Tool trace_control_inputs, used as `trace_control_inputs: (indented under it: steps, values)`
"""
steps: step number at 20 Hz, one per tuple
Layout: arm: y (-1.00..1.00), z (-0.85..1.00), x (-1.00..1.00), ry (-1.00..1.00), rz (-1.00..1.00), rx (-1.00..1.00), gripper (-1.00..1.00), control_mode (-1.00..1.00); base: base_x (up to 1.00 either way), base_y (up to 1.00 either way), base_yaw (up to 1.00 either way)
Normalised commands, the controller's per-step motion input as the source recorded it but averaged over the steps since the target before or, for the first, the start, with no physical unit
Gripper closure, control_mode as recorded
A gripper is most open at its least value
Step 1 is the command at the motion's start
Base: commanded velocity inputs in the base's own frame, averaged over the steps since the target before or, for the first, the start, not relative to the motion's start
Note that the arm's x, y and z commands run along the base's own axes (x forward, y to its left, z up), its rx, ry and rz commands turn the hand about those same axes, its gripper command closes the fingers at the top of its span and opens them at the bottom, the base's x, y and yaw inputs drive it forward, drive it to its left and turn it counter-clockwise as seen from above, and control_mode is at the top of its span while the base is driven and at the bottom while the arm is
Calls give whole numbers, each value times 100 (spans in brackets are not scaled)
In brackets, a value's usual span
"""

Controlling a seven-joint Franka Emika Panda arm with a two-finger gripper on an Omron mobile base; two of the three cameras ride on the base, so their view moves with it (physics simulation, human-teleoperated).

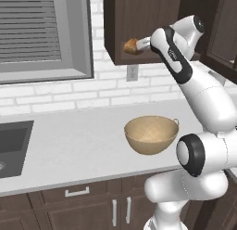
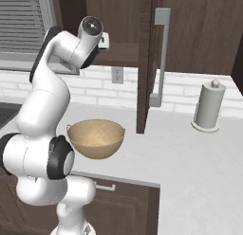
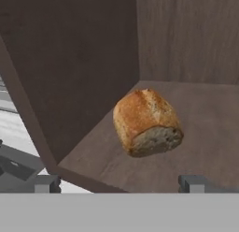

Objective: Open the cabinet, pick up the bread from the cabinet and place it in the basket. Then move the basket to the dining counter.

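Matt dark wood cabinet; rough crusty bread; woven-looking basket.

Cabinet interior: side wall close on one side of the bread, back wall behind it, bare shelf floor on the other side and in front. Tool jaws wide, fingertips just short of the shelf lip, gap wider than the bread (nothing between them and it). Open door hangs edge-on beside the basket. Basket mouth unobstructed from above. Paper towel roll well apart on the table.
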Motion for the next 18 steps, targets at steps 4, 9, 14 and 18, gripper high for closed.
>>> trace_control_inputs:
  steps: [4,9,14,18]
  values:
    - [-1,0,39,0,2,0,-100,-100,0,0,0]
    - [-3,-15,40,4,0,0,-100,-100,0,0,0]
    - [-6,-15,30,5,0,0,-100,-100,0,0,0]
    - [0,-2,24,3,0,0,-100,-100,0,0,0]
